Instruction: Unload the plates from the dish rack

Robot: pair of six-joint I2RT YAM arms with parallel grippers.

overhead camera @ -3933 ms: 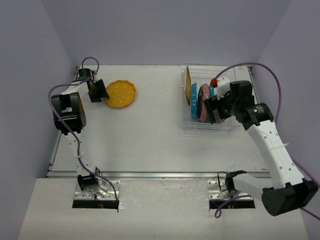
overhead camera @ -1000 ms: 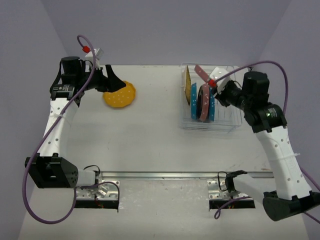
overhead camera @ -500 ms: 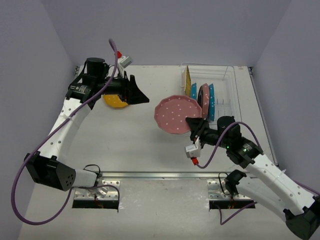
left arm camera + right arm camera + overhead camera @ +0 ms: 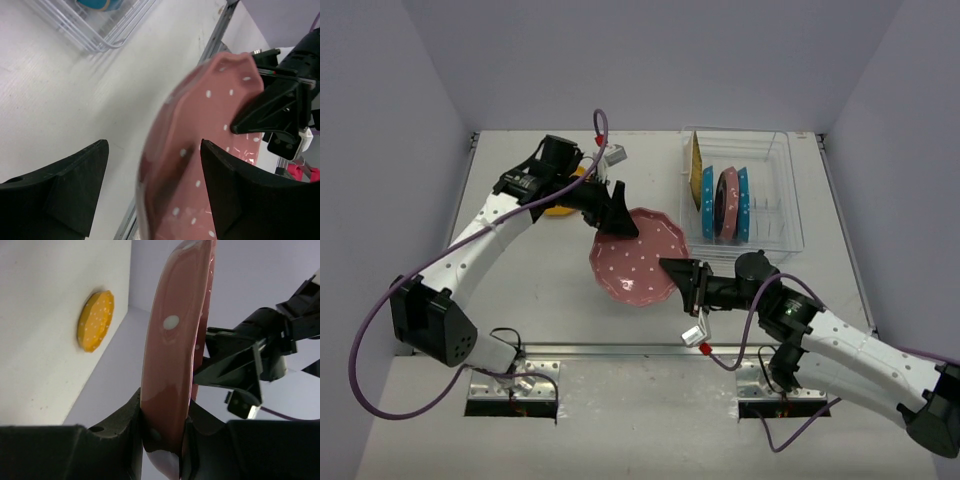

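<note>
My right gripper (image 4: pixel 680 284) is clamped on the near rim of a pink plate (image 4: pixel 634 262), one finger on each face, and holds it tilted over the table (image 4: pixel 520 290). In my right wrist view the plate stands edge-on, straight out from between my fingers (image 4: pixel 117 440), with a white dot showing on its rim.

My left gripper (image 4: pixel 626 212) is at the opposite, far rim of the same plate. Its jaws stand apart and the scalloped edge runs in between them. In my left wrist view there is clear space between the plate and the finger on the left. On the other side the rim lies against or just in front of the finger, and I cannot tell whether it touches. This hand is released, not gripping.

The dish rack (image 4: pixel 790 190) is to the right of and beyond my right gripper, apart from it. Upright in its slots stand a yellow-orange plate (image 4: pixel 694 165), a teal plate (image 4: pixel 707 200), a second pink plate (image 4: pixel 726 200) and another teal plate (image 4: pixel 743 205). Behind my left gripper, partly hidden under that arm, a yellow plate (image 4: pixel 558 209) lies flat on the table.
</note>
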